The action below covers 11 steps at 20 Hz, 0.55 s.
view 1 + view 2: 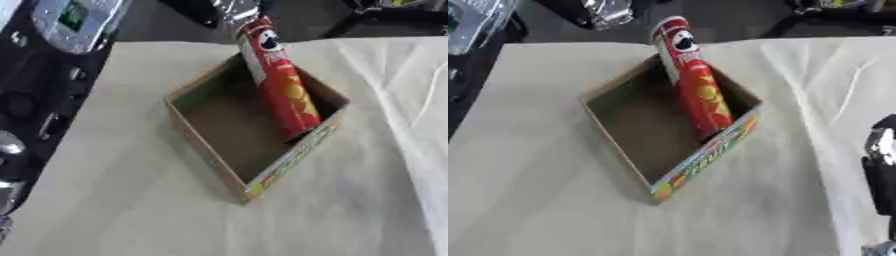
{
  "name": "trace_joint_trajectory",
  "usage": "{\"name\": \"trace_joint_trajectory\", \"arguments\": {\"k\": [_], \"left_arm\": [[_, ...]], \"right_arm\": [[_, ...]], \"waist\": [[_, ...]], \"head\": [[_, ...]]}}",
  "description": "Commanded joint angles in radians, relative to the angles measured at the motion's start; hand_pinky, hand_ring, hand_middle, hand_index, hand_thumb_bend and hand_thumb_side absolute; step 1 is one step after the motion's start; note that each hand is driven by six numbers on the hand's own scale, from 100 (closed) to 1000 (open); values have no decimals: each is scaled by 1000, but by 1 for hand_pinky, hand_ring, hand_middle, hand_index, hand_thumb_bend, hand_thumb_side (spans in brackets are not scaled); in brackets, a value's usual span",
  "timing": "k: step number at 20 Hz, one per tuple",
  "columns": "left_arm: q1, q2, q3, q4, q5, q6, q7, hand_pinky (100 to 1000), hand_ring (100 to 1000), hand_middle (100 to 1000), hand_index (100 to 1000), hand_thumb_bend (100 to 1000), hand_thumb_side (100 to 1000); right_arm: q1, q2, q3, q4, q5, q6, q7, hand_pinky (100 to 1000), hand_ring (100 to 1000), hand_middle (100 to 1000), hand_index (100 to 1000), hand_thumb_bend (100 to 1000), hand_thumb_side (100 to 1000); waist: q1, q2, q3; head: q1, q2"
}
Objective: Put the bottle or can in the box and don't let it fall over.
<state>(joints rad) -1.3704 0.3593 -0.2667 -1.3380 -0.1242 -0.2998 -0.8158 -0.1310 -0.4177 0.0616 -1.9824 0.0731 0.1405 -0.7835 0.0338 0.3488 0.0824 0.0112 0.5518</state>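
We're looking down at a red can (pixel 278 80) (tall tube with a face logo near the top) standing inside an open cardboard box (pixel 203 88). The can is sitting in the box's right corner, base down against the near-right wall, and it's appearing to tilt with its top toward the far edge; we can't tell whether that is real lean or just the camera angle. Its upper part is sticking out well above the box rim.

The box is resting on a cream cloth (pixel 131 200) covering the worktop, turned so one corner is pointing at us; the outside of its near-right wall is showing colourful print.

Nothing is touching the can or the box. Left robot hand is probably the black and silver part at the left edge of the left eye view. At the right edge of the right eye view we're seeing a black and silver part (pixel 880 165), probably the right robot hand, well apart from the box; we can't tell how its fingers are standing.
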Motion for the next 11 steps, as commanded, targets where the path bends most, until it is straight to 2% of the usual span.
{"name": "trace_joint_trajectory", "arguments": {"k": [1, 3, 4, 6, 11], "left_arm": [[-13, 29, 35, -15, 18, -75, -91, 665, 805, 720, 822, 100, 443], [-11, 50, 69, -16, 36, -49, -88, 660, 807, 735, 827, 100, 427], [-8, 69, 89, -18, 43, -30, -72, 659, 811, 745, 831, 100, 389], [4, 112, 120, -27, 50, 7, 2, 656, 815, 753, 836, 100, 378], [89, 250, 163, -44, 136, 98, 212, 615, 809, 764, 857, 100, 468]], "right_arm": [[-1, -19, -12, -18, 0, 0, 0, 380, 736, 935, 961, 100, 629], [4, -23, -15, -18, 2, 2, 1, 381, 736, 935, 961, 100, 626], [7, -25, -17, -18, 4, 4, 1, 382, 736, 935, 961, 100, 625], [12, -29, -22, -18, 7, 5, 0, 382, 736, 934, 960, 100, 625], [24, -34, -33, -18, 12, 12, -2, 385, 738, 934, 960, 100, 619]], "waist": [[-6, -34, 2], [-8, -44, 8], [-8, -50, 13], [-10, -60, 24], [-21, -86, 52]], "head": [[-1, -3], [-5, 2], [-7, 5], [-14, 9], [-39, 11]]}}
